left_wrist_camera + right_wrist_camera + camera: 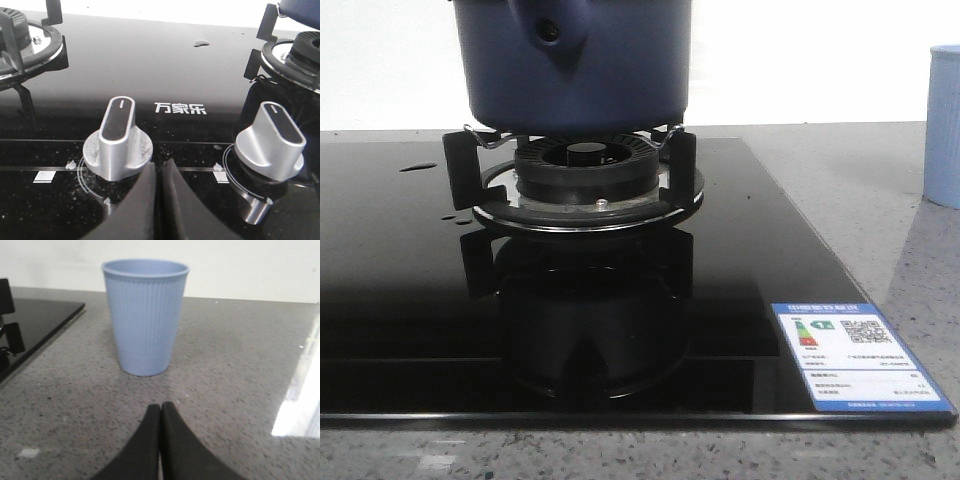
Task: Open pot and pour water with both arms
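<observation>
The dark navy-blue pot sits on the burner's black supports in the front view, its handle stub with a round hole facing me; its top and lid are cut off by the frame. Only its edge shows in the left wrist view. My left gripper is shut and empty, low over the black glass hob just in front of the left silver knob. My right gripper is shut and empty over the grey counter, a short way in front of the pale blue ribbed cup. Neither gripper shows in the front view.
A second silver knob stands right of the left gripper. Another burner lies at the hob's far left. The cup stands on the granite counter right of the hob. A label sticker is on the hob's front right corner.
</observation>
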{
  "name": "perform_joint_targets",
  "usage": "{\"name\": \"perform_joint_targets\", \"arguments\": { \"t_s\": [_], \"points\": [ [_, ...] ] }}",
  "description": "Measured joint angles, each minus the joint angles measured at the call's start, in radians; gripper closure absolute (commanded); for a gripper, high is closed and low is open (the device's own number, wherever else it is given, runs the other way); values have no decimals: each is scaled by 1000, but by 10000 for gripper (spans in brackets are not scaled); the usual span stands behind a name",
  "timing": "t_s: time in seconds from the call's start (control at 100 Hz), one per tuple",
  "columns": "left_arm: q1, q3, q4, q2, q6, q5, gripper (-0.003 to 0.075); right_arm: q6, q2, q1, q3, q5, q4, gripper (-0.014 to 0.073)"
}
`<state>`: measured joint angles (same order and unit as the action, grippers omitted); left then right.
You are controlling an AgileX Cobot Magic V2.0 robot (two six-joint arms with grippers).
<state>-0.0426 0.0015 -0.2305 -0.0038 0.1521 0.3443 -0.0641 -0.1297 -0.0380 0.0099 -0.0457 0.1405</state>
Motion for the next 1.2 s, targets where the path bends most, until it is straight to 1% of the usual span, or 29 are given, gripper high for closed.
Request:
{"name": "perform_joint_targets", "arguments": {
  "t_s": [0.13,0.35,0.55,1.2],
  "points": [
    [0,0,0,0,0,0,739,2,58,-18,0,-105,-32,662],
    [0,0,0,0,0,0,739,4,95,-20,0,-263,-59,662],
    [0,0,0,0,0,0,739,4,138,-22,0,-277,-59,662],
    [0,0,0,0,0,0,739,4,140,-22,0,-281,-57,662]
  ]
}}
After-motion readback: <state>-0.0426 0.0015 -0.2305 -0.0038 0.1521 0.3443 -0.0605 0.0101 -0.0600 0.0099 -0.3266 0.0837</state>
